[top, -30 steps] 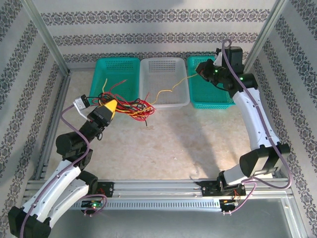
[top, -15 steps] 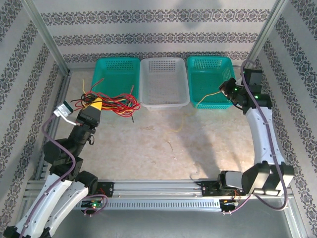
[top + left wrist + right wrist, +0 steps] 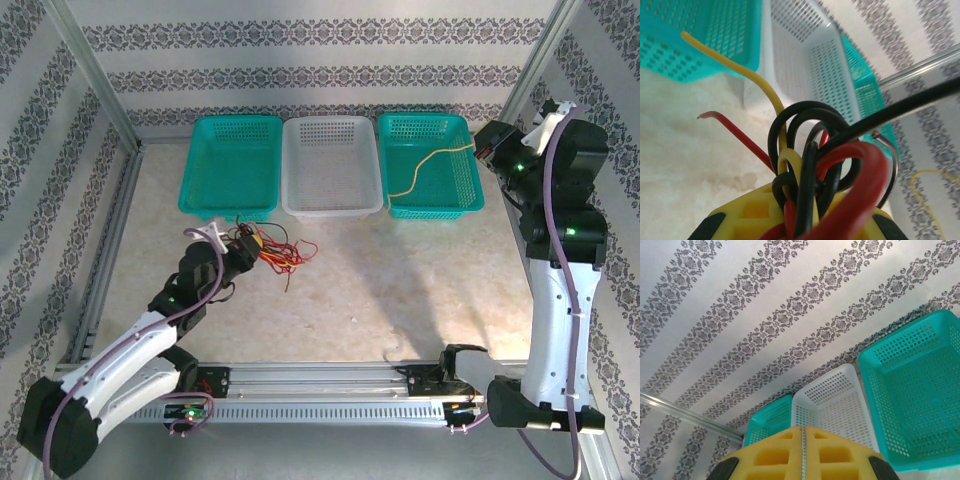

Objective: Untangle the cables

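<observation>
Above the table (image 3: 400, 280), left hand (image 3: 241, 256) clamped on the knotted cables (image 3: 280, 252), loops just ahead of it, likely as anchor; right hand (image 3: 485, 150) pinched together, lone yellow cable (image 3: 425, 165) trailing from beside it into teal basket (image 3: 432, 211) below.

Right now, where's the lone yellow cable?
In the top view, the yellow cable lies across the right teal basket, running from its front-left corner toward the right gripper.

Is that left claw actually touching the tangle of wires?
Touching: in the left wrist view, the left gripper is shut on the cables.
</observation>
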Controlling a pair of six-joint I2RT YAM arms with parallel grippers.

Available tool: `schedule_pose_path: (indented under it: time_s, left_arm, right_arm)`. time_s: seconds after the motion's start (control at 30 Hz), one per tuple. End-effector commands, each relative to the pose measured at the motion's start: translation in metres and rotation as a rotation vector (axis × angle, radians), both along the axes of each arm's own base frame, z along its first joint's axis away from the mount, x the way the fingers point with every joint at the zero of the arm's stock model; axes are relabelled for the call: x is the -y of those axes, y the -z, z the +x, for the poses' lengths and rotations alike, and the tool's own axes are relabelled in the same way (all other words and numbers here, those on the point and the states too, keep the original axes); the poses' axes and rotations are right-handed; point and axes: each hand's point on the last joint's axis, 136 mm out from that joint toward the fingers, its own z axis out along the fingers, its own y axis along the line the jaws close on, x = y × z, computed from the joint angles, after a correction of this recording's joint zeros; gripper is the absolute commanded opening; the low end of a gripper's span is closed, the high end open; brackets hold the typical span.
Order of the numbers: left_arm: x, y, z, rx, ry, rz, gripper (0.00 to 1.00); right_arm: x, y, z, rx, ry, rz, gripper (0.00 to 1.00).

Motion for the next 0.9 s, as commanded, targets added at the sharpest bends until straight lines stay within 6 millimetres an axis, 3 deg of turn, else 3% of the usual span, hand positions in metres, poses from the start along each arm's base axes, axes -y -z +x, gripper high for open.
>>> schedule_pose_path:
  time_s: [0.0, 0.1, 0.13, 0.2, 0.23, 0.27, 0.33, 0.43, 0.57, 0.63, 0.73, 0.77, 0.83, 0.87]
  left_arm:
    - [0.014, -0.011, 0.009, 0.039, -0.008, -0.006, 0.0]
    - [0.034, 0.011, 0.009, -0.035, 0.023, 0.021, 0.0]
    - [0.039, 0.02, 0.008, -0.067, 0.027, 0.035, 0.1]
    - [0.048, 0.037, 0.004, -0.126, 0.042, 0.092, 0.4]
    - [0.05, 0.04, 0.002, -0.144, 0.046, 0.119, 0.96]
    - [0.05, 0.044, 0.001, -0.164, 0.05, 0.142, 0.99]
    - [0.044, 0.048, 0.0, -0.193, 0.037, 0.193, 0.99]
    - [0.019, 0.046, -0.007, -0.238, -0.017, 0.318, 0.99]
    - [-0.012, 0.018, -0.025, -0.227, -0.031, 0.454, 0.99]
    - [-0.031, -0.006, -0.035, -0.188, -0.061, 0.491, 0.99]
    - [-0.054, -0.057, -0.045, -0.065, -0.114, 0.487, 0.98]
    - [-0.057, -0.078, -0.046, -0.009, -0.118, 0.467, 0.92]
    - [-0.042, -0.117, -0.047, 0.122, -0.038, 0.409, 0.79]
    - [-0.024, -0.141, -0.047, 0.203, 0.051, 0.381, 0.65]
  right_arm:
    - [-0.008, 0.005, -0.003, -0.024, -0.044, 0.004, 0.0]
    - [-0.012, 0.0, -0.005, -0.013, -0.061, 0.011, 0.0]
    - [-0.013, -0.002, -0.005, -0.01, -0.068, 0.014, 0.0]
    - [-0.019, -0.006, -0.005, 0.001, -0.092, 0.022, 0.0]
    - [-0.022, -0.007, -0.006, 0.007, -0.106, 0.026, 0.0]
    - [-0.026, -0.009, -0.006, 0.012, -0.122, 0.031, 0.0]
    - [-0.031, -0.012, -0.007, 0.02, -0.141, 0.033, 0.0]
    - [-0.04, -0.018, -0.009, 0.036, -0.171, 0.028, 0.0]
    - [-0.054, -0.022, -0.012, 0.036, -0.224, 0.018, 0.0]
    - [-0.061, -0.023, -0.014, 0.037, -0.249, 0.016, 0.0]
    - [-0.073, -0.024, -0.015, 0.04, -0.286, 0.012, 0.0]
    - [-0.078, -0.025, -0.015, 0.041, -0.301, 0.014, 0.0]
    - [-0.092, -0.025, -0.015, 0.038, -0.35, 0.017, 0.0]
    - [-0.099, -0.026, -0.015, 0.041, -0.374, 0.014, 0.0]
